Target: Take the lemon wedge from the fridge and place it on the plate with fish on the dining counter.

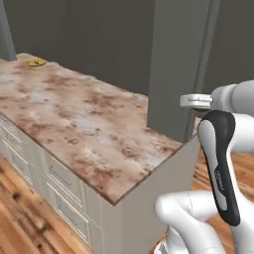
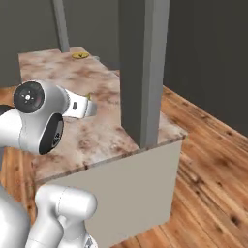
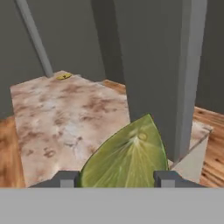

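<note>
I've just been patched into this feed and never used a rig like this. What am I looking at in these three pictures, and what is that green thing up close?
The white jointed machine is a robot arm on a driving base. Two pictures come from cameras on the base, behind the arm on either side. The third looks along the hand itself. The green thing is a lemon wedge, clamped between the two dark fingertips. Ahead lies a long counter with a reddish-brown stone top. At its far end sits a small yellow plate; its contents are too small to make out.
</note>
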Available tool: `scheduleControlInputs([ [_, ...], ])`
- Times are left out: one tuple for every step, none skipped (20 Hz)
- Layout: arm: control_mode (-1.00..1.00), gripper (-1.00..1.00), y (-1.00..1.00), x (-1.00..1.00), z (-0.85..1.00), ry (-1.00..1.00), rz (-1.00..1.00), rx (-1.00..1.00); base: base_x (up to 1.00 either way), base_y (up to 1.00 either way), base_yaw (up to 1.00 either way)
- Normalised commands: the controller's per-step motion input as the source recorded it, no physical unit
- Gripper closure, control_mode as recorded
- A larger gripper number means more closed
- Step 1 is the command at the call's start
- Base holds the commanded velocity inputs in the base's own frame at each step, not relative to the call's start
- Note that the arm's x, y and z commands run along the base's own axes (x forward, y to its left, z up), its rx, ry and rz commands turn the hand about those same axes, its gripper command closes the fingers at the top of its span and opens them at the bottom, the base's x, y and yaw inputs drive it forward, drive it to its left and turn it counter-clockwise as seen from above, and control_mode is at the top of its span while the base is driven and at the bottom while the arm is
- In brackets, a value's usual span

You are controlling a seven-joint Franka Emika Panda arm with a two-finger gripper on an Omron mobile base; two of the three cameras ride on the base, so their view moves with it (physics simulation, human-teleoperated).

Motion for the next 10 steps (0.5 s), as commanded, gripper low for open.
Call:
scheduleControlInputs([
  [1.00, 1.00, 0.00, 0.00, 0.00, 0.00, 0.00, 0.00, -0.29, 0.04, 0.91],
  [1.00, 1.00, 0.00, 0.00, 0.00, 0.00, 0.00, 0.00, -0.25, 0.09, 0.91],
  [1.00, 1.00, 0.00, 0.00, 0.00, 0.00, 0.00, 0.00, -0.23, 0.06, 0.92],
  [1.00, 1.00, 0.00, 0.00, 0.00, 0.00, 0.00, 0.00, -0.19, 0.04, 0.92],
  [1.00, 1.00, 0.00, 0.00, 0.00, 0.00, 0.00, 0.00, -0.46, 0.00, 0.81],
  [1.00, 1.00, 0.00, 0.00, 0.00, 0.00, 0.00, 0.00, -1.00, -0.55, 0.42],
  [1.00, 1.00, 0.00, 0.00, 0.00, 0.00, 0.00, 0.00, -0.76, -1.00, 0.00],
  [1.00, 1.00, 0.00, 0.00, 0.00, 0.00, 0.00, 0.00, -0.88, -1.00, 0.00],
  [1.00, 1.00, 0.00, 0.00, 0.00, 0.00, 0.00, 0.00, -0.85, -1.00, 0.00],
  [1.00, 1.00, 0.00, 0.00, 0.00, 0.00, 0.00, 0.00, -0.90, -1.00, 0.00],
])
